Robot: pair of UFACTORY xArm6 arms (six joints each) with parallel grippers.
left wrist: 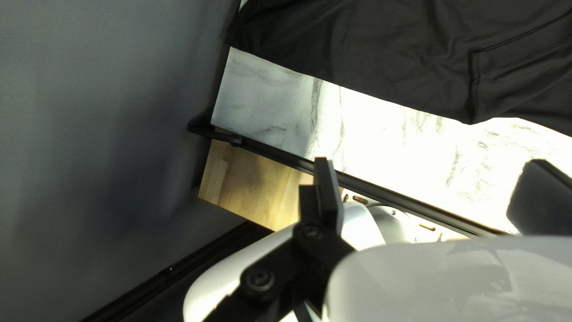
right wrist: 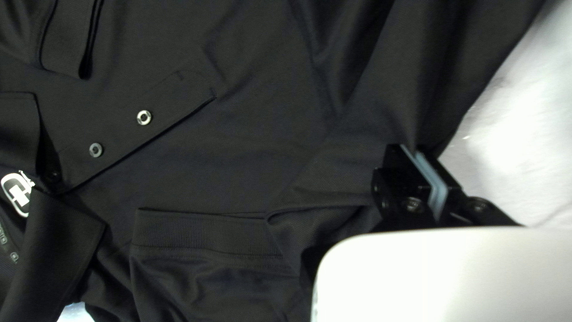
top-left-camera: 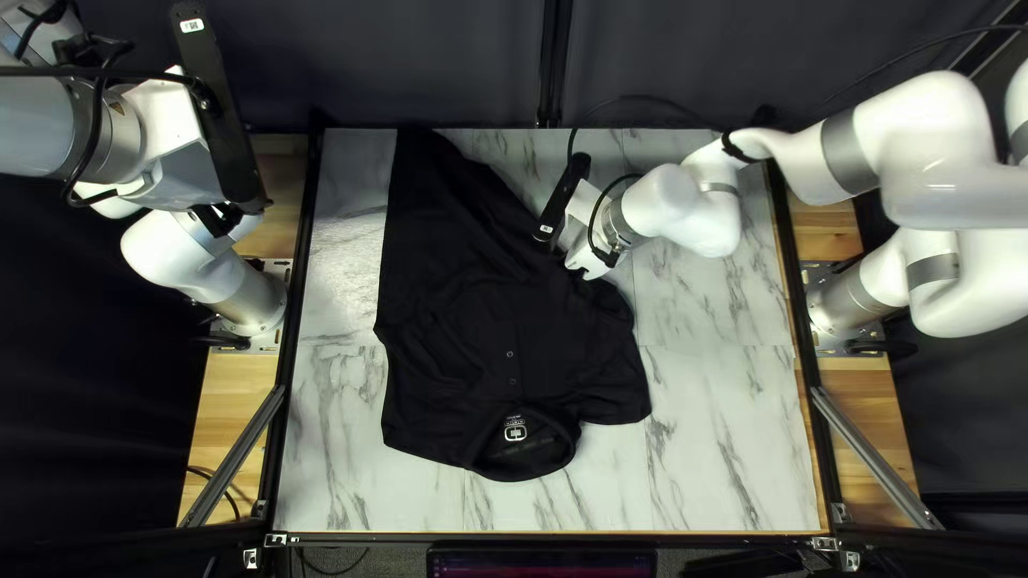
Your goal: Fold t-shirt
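progress looks early: the t-shirt point(top-left-camera: 471, 278) lies front up across the middle of the table point(top-left-camera: 712, 460), its collar point(top-left-camera: 525, 467) toward the near edge and its body running toward the far one. one long side, by the left arm, is fairly straight. the other slants in toward the far edge, and a ribbed cuff point(right wrist: 202, 235) lies on the cloth there, so i judge that side partly turned in, though dark on dark makes the layers hard to sort. the placket buttons point(right wrist: 144, 117) are uncovered.

my right pincer point(right wrist: 420, 152) is at that slanting side, its fingers nearly together and, as i read the creases meeting at the tips, pinching the shirt's edge. my left pincer point(left wrist: 432, 162) is spread wide, holding nothing, off beyond the table's side.

left to do, i judge: finish and flatten this side, bring in the opposite one, then double the length.
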